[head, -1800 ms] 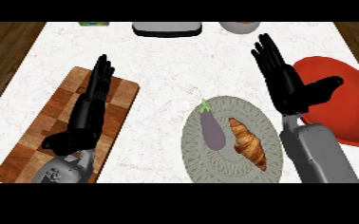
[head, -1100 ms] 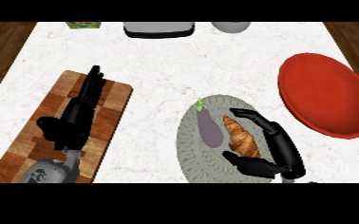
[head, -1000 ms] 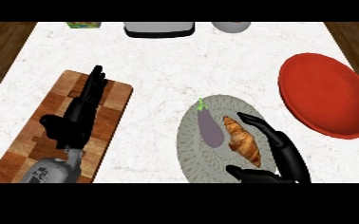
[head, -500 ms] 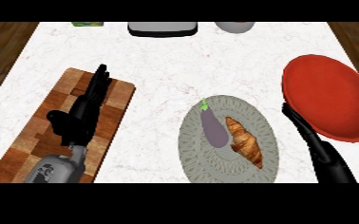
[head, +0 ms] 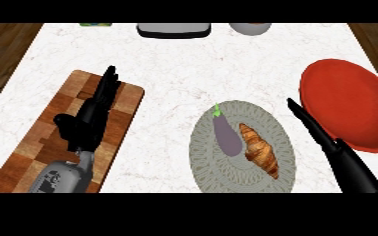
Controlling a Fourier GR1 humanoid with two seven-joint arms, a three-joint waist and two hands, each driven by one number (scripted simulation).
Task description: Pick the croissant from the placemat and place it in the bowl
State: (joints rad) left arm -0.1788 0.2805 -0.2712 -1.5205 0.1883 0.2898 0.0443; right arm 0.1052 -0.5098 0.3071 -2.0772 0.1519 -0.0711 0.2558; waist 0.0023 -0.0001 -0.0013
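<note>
Croissant (head: 260,150) and eggplant (head: 227,133) on placemat (head: 210,166), right hand (head: 336,150) fingers straight beside red bowl (head: 341,100), left hand (head: 87,117) fingers straight.

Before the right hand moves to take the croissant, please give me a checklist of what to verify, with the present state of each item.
1. Croissant lies on placemat: ok.
2. Right hand open, holding nothing: ok.
3. Right hand over the croissant: not ok, it is beside the placemat.
4. Eggplant apart from croissant: cannot tell, they lie very close.
5. Red bowl unoccupied: ok.
6. Left hand away, over cutting board: ok.
</note>
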